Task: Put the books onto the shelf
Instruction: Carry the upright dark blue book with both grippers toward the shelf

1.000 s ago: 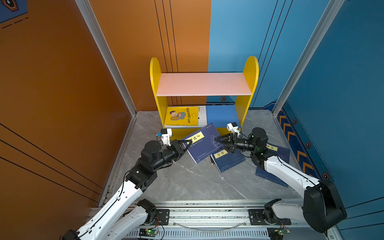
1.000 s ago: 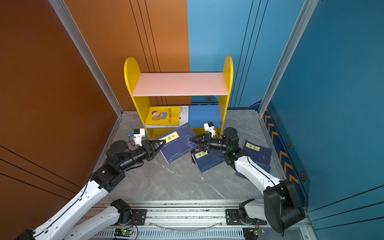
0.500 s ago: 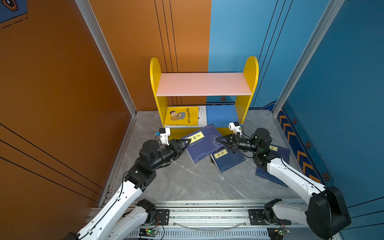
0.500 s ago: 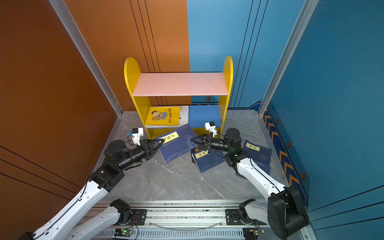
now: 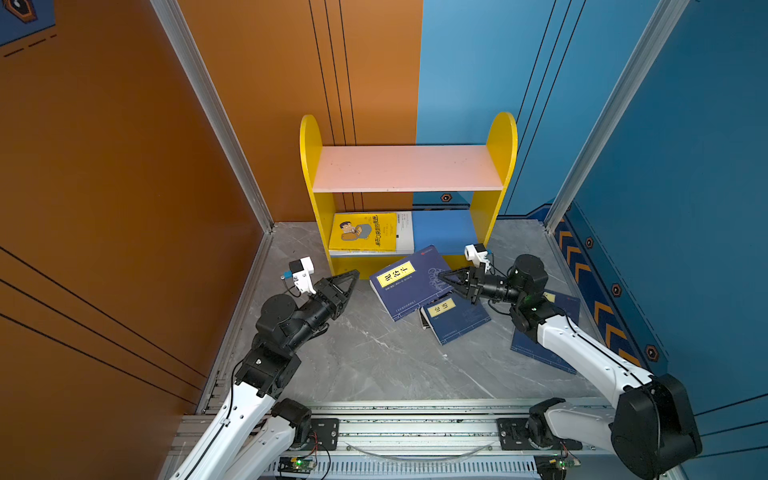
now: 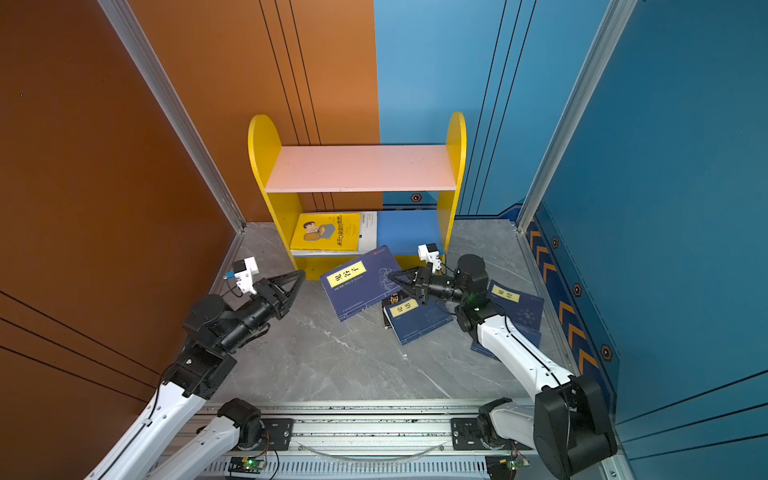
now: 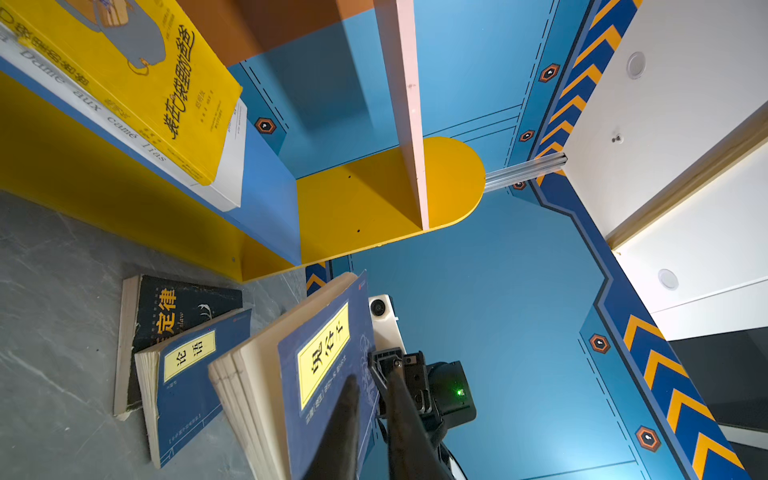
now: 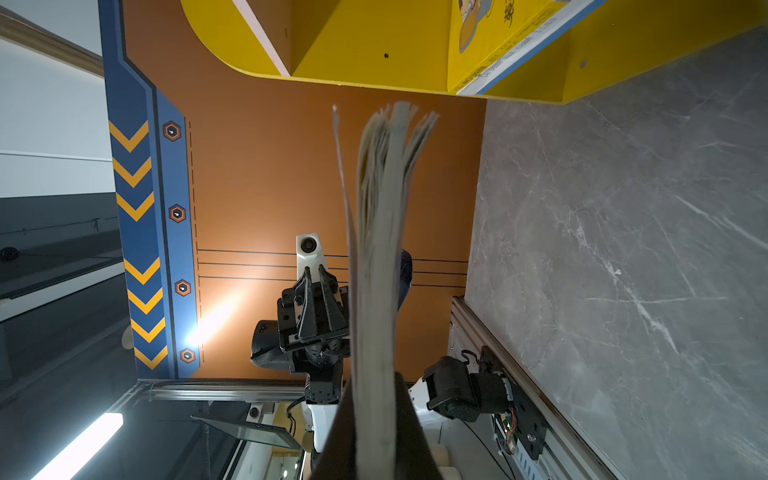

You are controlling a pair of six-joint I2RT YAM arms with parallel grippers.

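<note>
Right claw clamps the tilted, yellow-labelled navy book, pages fanning; left claw slightly open, empty.

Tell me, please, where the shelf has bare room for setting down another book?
The pink upper board is bare throughout. The blue lower board is free between the white book and the right side panel. Its left half is crowded: the yellow book lies on the white one.
</note>
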